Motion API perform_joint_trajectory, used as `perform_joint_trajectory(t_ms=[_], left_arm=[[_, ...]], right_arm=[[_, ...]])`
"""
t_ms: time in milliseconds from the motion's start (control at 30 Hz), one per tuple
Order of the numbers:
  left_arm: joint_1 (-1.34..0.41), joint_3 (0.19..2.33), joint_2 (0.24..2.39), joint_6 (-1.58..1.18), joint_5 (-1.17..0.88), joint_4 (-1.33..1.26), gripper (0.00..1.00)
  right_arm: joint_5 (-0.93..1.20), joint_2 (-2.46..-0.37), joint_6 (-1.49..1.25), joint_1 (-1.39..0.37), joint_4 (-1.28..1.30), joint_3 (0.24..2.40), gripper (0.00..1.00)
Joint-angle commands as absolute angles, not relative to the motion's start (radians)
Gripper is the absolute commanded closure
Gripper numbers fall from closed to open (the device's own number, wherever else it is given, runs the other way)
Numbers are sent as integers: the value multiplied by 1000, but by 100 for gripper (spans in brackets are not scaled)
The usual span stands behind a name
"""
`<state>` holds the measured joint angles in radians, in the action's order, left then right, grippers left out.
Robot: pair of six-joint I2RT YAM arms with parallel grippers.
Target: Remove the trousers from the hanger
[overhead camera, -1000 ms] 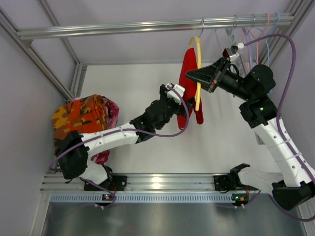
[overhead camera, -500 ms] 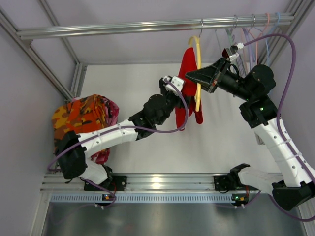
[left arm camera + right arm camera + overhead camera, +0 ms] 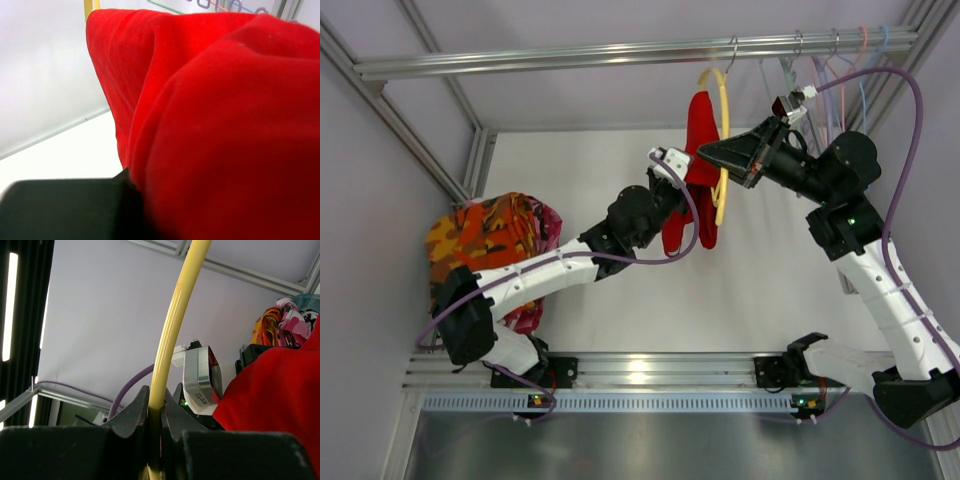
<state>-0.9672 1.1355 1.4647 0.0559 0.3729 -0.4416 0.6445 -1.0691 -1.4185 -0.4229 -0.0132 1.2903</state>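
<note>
The trousers (image 3: 700, 135), bright red soft fabric bunched in folds, are draped over the thin yellow hanger (image 3: 721, 205), which is hooked on the metal rail (image 3: 570, 55). The hanger's bar is clamped between the closed fingers of the right gripper (image 3: 156, 402). The left gripper (image 3: 672, 190) is buried in red cloth, nearly closed.

No writing, brand, number or sign could be read in any view, neither on the trousers (image 3: 698, 120) nor on the hanger (image 3: 721, 205).
</note>
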Motion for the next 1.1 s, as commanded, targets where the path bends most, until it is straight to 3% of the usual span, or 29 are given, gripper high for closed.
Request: perform_joint_trajectory(t_ms=[0, 233, 833, 1067], left_arm=[[-937, 1180, 1404, 40, 402, -543, 97], [-937, 1180, 1332, 60, 330, -517, 100], [-931, 1466, 1301, -52, 334, -279, 100], [-931, 1352, 1296, -110, 325, -264, 100]], right_arm=[[695, -1014, -1390, -414, -192, 1339, 100], [699, -1014, -1353, -385, -155, 1304, 100], [701, -968, -1279, -301, -103, 1075, 100], [735, -982, -1342, -279, -193, 1172, 100]])
